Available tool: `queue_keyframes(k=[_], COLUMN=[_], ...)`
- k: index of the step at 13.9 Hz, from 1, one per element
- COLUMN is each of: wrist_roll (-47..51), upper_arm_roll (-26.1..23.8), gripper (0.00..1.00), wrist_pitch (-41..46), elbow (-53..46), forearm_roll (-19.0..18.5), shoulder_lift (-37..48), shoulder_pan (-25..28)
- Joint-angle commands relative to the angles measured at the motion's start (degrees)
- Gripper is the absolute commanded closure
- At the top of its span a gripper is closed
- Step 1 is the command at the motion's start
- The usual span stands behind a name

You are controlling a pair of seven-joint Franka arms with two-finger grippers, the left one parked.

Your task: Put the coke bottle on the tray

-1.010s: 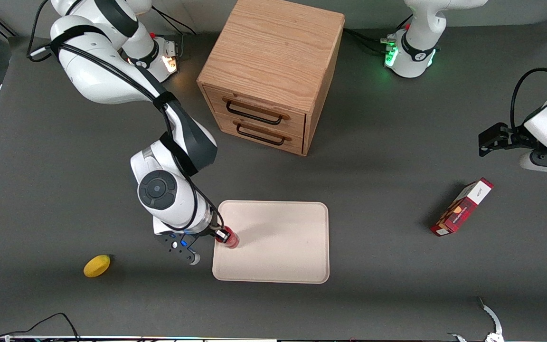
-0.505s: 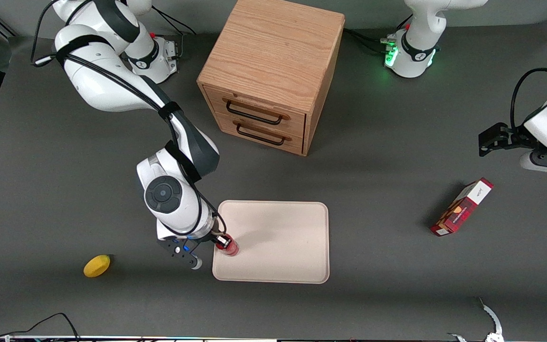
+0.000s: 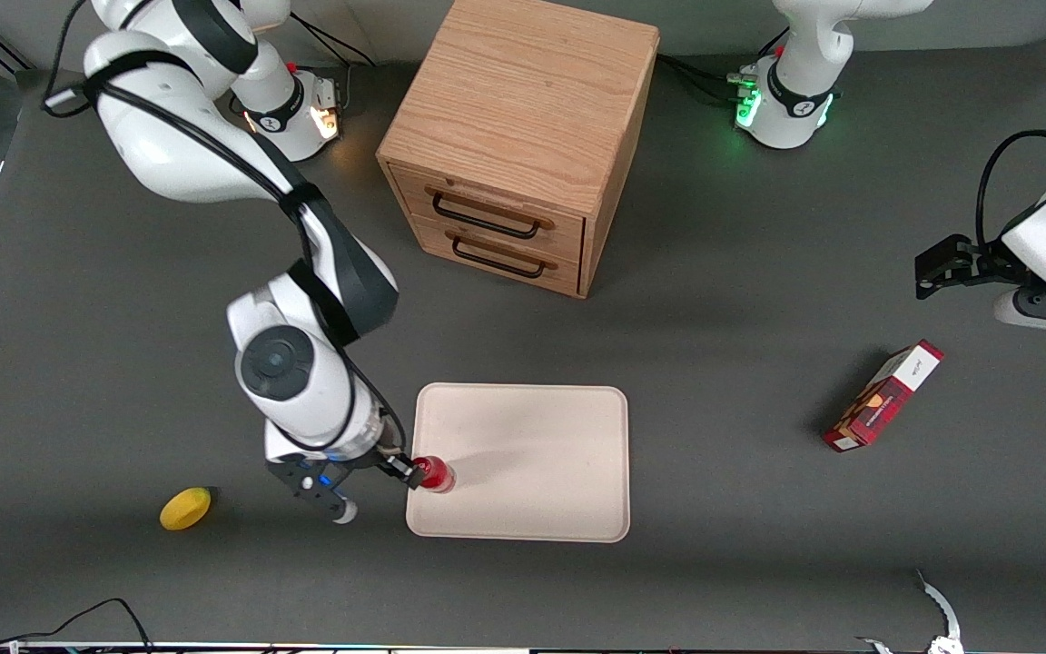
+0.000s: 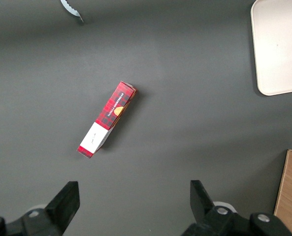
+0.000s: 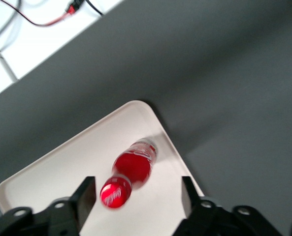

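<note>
1. Right wrist view puts me right above the gripper (image 5: 136, 196): its two dark fingers (image 5: 84, 194) stand wide apart, with the coke bottle (image 5: 131, 169) between them and clear gaps on both sides, so nothing is clamped.
2. That bottle stands upright on the tray (image 5: 62, 162), close to the rim at the working arm's end, red cap up.
3. From the front, the gripper (image 3: 405, 470) sits at the tray's (image 3: 532, 463) edge, just beside the bottle (image 3: 435, 473); I cannot tell from here whether a fingertip touches it.
4. Its wrist points almost straight down, and the forearm rises from it and bends at a dark elbow joint toward the base, farther from the front camera.
5. A lemon (image 3: 185, 508) lies on the grey table (image 3: 723, 300) toward the working arm's end, well apart from the tray.
6. A red-and-white box (image 3: 883, 396) lies toward the parked arm's end.
7. Farthest from the front camera stands a wooden two-drawer cabinet (image 3: 523, 136), both drawers shut.
</note>
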State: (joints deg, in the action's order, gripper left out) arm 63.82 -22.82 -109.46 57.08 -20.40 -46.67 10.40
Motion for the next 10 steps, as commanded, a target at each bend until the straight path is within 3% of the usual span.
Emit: queue_keyframes(k=[1, 3, 5, 8, 10], wrist_roll=[-6.66, -15.69, -26.93, -41.1, -46.92], upper_arm_roll=[-1.95, -4.24, -1.55, 12.84, 17.53], gripper=[0.0, 0.0, 0.0, 0.0, 0.0], wrist_pitch=[9.58, 19.93, 29.95, 40.79, 39.51], elbow=[2.33, 2.33, 2.51, 4.69, 14.41], forearm_roll=[-0.78, 1.57, 9.38, 19.58, 20.31], shoulder_lift=[12.09, 20.26, 29.14, 38.12, 43.92], shoulder_pan=[-2.04, -4.67, -7.92, -8.03, -8.11])
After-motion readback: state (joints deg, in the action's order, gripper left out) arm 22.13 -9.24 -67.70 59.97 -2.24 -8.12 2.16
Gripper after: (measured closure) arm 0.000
